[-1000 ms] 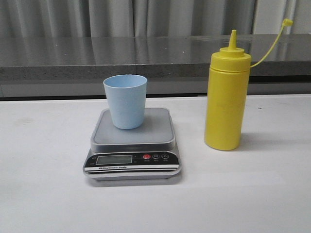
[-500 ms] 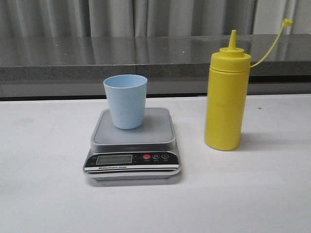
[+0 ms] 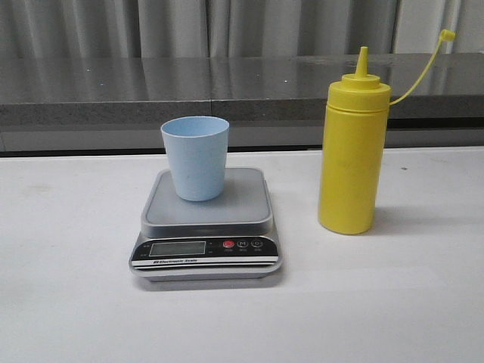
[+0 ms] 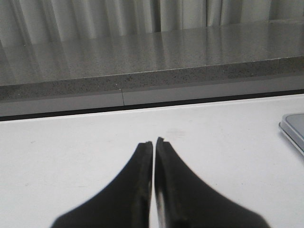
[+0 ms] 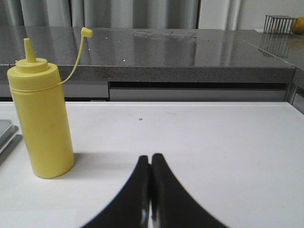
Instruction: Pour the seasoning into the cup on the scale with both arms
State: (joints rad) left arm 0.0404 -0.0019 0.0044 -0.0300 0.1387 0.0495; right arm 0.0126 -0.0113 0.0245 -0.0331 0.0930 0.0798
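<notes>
Front view: the pale blue cup [image 3: 195, 157] stands upright on the rear left part of the scale's [image 3: 206, 224] square platform, open mouth up. The scale sits on the white table [image 3: 68, 302], its black panel with LCD display [image 3: 177, 247] and red button [image 3: 228, 244] facing the camera. To the right, apart from the scale, the yellow seasoning bottle [image 3: 352, 151] stands upright on the table, its nozzle bare and its small cap [image 3: 448, 34] hanging out to the right on a thin tether. Neither arm shows in this view.

Left wrist view: the left gripper [image 4: 154, 141] appears here, its two black fingers pressed almost together with only a hairline slit between them, holding nothing, over bare table. Only a grey corner of the scale [image 4: 293, 129] enters at the picture's edge; cup and bottle are out of sight. A grey stone ledge [image 4: 142, 57] and curtains run behind.

Right wrist view: the right gripper [image 5: 150, 157] likewise has its fingers closed together and empty. The seasoning bottle [image 5: 42, 123] stands well to one side of the fingertips, untouched, with a sliver of the scale [image 5: 7, 130] beside it. A wire basket [image 5: 280, 23] sits far back on the ledge, seen in this view alone.
</notes>
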